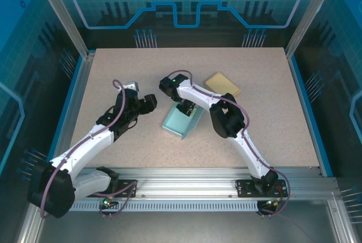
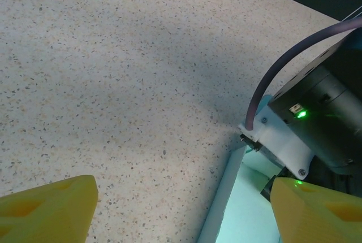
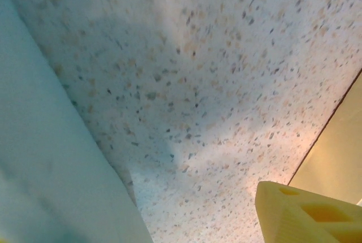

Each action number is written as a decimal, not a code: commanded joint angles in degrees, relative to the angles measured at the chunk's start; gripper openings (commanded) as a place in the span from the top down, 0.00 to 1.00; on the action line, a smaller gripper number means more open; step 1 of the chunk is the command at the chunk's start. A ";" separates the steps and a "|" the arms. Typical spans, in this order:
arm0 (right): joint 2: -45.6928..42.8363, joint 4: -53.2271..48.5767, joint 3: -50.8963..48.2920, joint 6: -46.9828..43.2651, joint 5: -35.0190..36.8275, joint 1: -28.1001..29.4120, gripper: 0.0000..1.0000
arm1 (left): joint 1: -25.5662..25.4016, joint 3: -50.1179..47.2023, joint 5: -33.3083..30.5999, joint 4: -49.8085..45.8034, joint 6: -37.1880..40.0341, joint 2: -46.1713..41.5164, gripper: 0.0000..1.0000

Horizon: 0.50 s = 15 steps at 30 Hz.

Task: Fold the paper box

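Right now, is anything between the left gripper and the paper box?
Nothing visible: bare tabletop runs from the open left gripper to the light blue paper box's edge. The right arm's wrist hangs over the box itself.

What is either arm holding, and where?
Apparently nothing: the left fingers are spread near the box; the visible right finger stands clear of its wall.
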 commanded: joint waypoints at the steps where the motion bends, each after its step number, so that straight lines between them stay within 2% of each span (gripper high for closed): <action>1: -3.99 2.03 3.41 -1.57 -1.12 2.29 0.30 | 1.03 -1.38 0.78 -0.17 0.61 -1.28 0.20; 6: -11.71 3.56 5.87 -2.13 -2.44 3.68 0.26 | 2.93 -2.13 1.83 -1.08 1.04 1.15 0.24; 9: -15.93 5.47 4.43 -2.51 -6.22 3.50 0.24 | 3.54 -1.56 3.24 -1.57 1.35 4.20 0.24; 15: -14.43 5.46 3.29 -1.67 -8.45 3.03 0.25 | 3.72 -1.56 6.16 1.68 0.52 7.99 0.27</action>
